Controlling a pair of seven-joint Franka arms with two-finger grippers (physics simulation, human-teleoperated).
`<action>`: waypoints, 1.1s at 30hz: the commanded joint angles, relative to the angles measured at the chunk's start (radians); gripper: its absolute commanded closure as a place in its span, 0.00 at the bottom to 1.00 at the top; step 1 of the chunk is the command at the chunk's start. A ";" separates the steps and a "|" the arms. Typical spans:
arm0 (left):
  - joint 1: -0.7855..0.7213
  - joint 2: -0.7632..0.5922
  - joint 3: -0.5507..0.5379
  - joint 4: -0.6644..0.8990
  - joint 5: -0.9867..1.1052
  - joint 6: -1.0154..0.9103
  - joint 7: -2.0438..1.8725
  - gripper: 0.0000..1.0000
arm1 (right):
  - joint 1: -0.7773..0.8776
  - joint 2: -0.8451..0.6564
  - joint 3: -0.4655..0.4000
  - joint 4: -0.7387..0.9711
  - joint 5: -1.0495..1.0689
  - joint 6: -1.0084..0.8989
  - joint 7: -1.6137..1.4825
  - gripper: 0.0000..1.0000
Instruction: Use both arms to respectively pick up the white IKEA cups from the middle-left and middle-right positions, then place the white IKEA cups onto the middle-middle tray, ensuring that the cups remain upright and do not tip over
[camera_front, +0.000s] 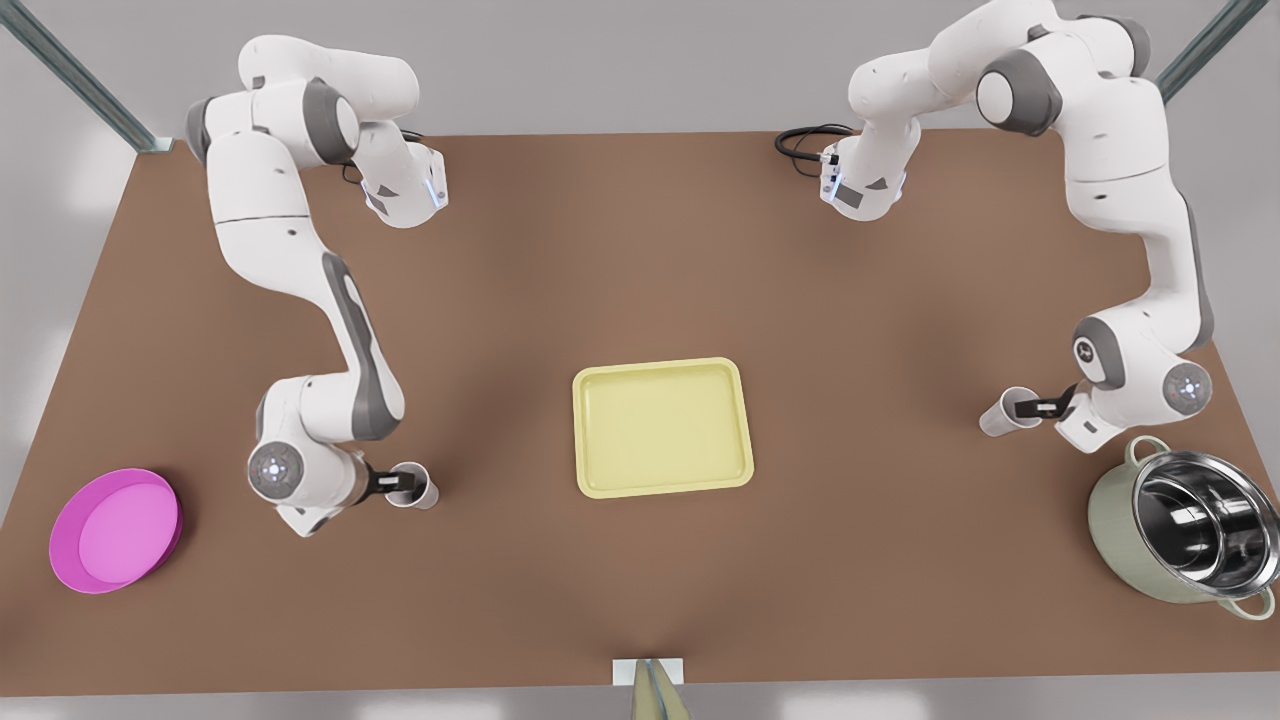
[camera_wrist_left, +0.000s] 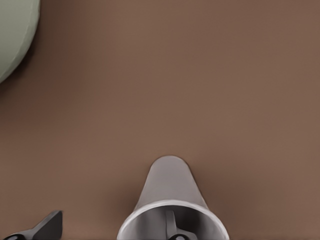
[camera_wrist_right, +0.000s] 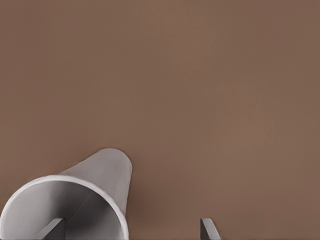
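At the front view's left, the right gripper (camera_front: 398, 484) is spread open across the wall of one white cup (camera_front: 422, 494): one finger is seen inside, one outside. The tray (camera_front: 660, 430) lies mid-desk between both cups. Beyond it, the left gripper (camera_front: 1030, 407) is likewise open astride the other white cup (camera_front: 993, 414), which stands upright.

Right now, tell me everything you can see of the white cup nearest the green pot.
The white cup is a small, plain, handleless tumbler, smooth, narrowing toward its base, shaded inside. It stands upright on the brown table at the front view's right, apart from the green pot. The open left claw straddles its wall, one finger inside, one outside; contact cannot be told.
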 joint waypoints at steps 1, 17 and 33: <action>-0.001 0.004 -0.002 0.000 -0.029 0.001 0.099 0.30 | -0.002 0.010 0.000 0.000 0.003 0.026 0.066 0.00; -0.215 -0.022 -0.209 0.274 -0.088 -0.251 -0.348 0.79 | 0.018 0.036 0.000 0.000 0.000 0.045 0.059 0.72; -0.530 0.222 -0.379 0.488 -0.095 -0.192 -0.855 0.79 | 0.244 -0.073 0.187 -0.002 -0.026 -0.007 0.349 0.76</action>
